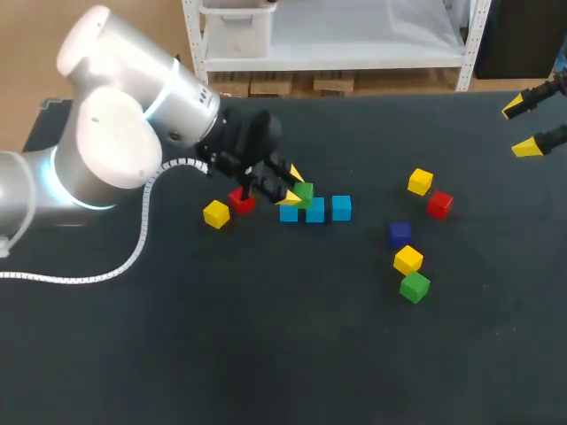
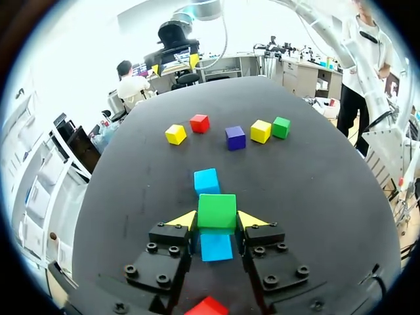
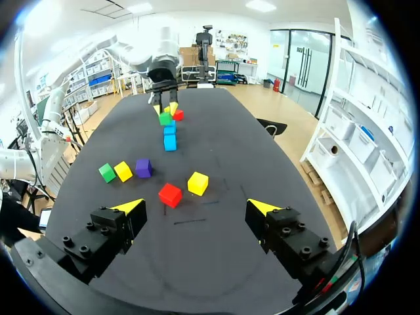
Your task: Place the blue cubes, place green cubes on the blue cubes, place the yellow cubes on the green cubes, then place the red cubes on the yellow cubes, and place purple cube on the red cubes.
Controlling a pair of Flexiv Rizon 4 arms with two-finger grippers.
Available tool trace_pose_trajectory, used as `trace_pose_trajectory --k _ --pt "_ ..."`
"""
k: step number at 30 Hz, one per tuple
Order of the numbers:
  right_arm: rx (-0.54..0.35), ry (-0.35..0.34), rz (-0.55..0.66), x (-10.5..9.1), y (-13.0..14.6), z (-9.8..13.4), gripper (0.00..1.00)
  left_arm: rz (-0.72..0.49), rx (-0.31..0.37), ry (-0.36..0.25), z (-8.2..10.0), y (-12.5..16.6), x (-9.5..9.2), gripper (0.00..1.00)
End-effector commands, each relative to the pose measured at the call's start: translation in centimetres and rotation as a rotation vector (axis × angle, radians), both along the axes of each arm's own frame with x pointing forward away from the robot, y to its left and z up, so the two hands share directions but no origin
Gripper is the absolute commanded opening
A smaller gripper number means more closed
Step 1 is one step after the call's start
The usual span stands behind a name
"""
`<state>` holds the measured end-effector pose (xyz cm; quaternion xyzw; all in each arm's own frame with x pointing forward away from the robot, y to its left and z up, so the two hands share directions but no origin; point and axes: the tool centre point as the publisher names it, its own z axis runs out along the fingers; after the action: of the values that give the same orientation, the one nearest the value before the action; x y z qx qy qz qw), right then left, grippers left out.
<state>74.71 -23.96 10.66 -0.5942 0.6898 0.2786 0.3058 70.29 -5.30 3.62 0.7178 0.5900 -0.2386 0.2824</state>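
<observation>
My left gripper [image 1: 291,186] is shut on a green cube [image 1: 305,192], holding it right over the left end of a row of three blue cubes [image 1: 315,212]. In the left wrist view the green cube [image 2: 217,210] sits between the yellow fingertips [image 2: 183,219], with one blue cube [image 2: 216,247] under it and another [image 2: 207,180] ahead. I cannot tell whether green rests on blue. A red cube [image 1: 241,201] and a yellow cube [image 1: 215,213] lie left of the row. My right gripper [image 1: 523,128] hangs open at the far right, nothing between its fingers.
Loose cubes lie right of the middle: yellow [image 1: 420,181], red [image 1: 439,204], purple [image 1: 400,234], yellow [image 1: 407,259] and green [image 1: 414,287]. In the right wrist view the red [image 3: 170,194] and yellow [image 3: 198,183] cubes lie just ahead of the right gripper [image 3: 195,207].
</observation>
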Motion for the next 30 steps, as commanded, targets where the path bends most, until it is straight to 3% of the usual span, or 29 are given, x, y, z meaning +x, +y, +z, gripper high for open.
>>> trace_pose_trajectory --k 1,30 --pt "0.001 -0.001 0.0 0.01 0.02 -0.01 1.0 0.02 0.005 -0.001 -0.22 -0.21 -0.04 0.0" --pt "0.001 -0.001 0.0 0.01 0.02 -0.01 1.0 0.088 0.036 0.007 -0.12 -0.03 -0.2 0.0"
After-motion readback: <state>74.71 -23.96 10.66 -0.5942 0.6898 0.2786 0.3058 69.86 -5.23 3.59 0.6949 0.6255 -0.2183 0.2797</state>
